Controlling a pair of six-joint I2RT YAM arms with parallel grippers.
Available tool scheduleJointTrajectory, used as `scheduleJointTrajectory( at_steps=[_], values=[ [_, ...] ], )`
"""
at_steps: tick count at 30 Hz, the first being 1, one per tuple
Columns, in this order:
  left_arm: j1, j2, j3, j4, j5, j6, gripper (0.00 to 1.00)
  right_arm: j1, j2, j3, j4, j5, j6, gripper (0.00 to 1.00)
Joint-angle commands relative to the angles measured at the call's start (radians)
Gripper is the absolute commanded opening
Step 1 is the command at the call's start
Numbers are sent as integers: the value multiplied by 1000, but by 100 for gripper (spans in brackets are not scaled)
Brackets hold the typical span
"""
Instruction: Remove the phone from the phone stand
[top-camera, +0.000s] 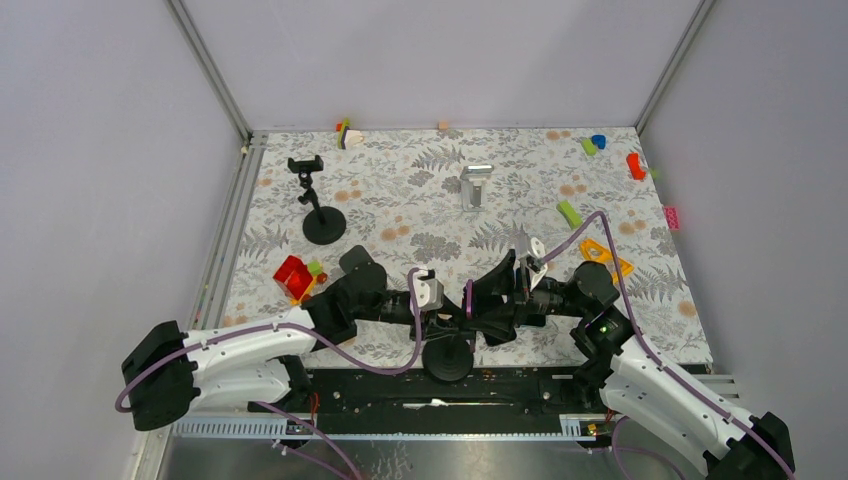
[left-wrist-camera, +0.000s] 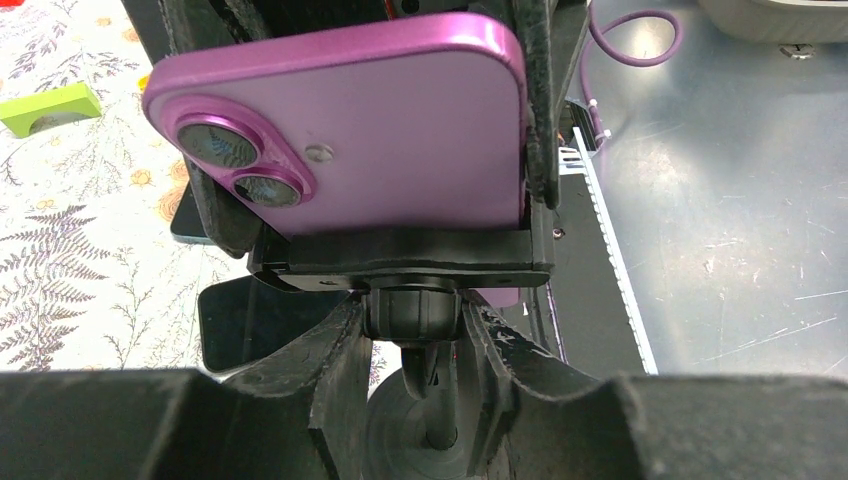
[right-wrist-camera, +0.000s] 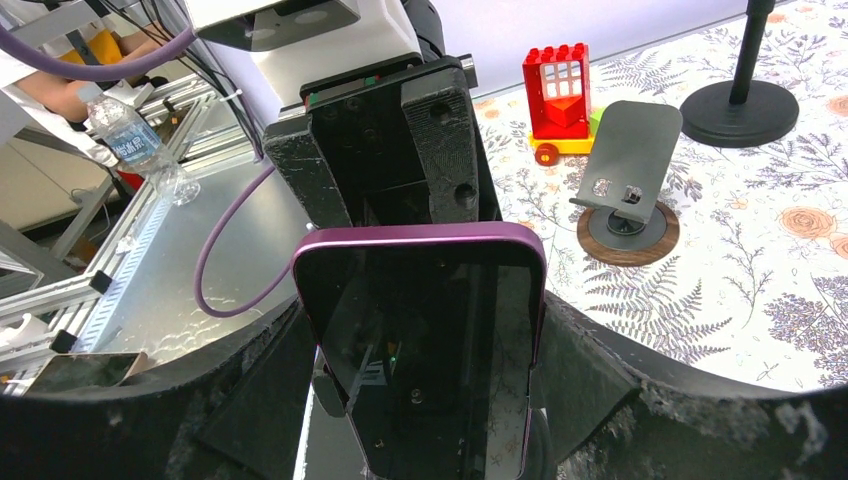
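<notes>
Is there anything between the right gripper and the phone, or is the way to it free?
Nothing visible stands between them: the phone sits inside the right gripper, whose fingers seem to touch its edges. The stand holds it, and the left gripper grips the stand's neck.

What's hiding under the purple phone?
The phone stand's black cradle holds the phone. Below, the left hand pinches the stand's neck above its round base. The phone's lower edge is covered.
</notes>
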Motion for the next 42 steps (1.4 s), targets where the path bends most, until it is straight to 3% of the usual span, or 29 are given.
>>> scheduleJointTrajectory(
  at_steps=[1, 26, 42],
  values=[
    [3, 12, 28, -39, 80, -16, 6, -36, 7, -4, -24, 31, -20, 0],
    [3, 54, 95, -24, 69, -63, 46, -34, 47, -6, -40, -26, -20, 0],
    [7, 77, 157, -69, 53, -37, 47, -31, 54, -7, -32, -56, -11, 0]
  ],
)
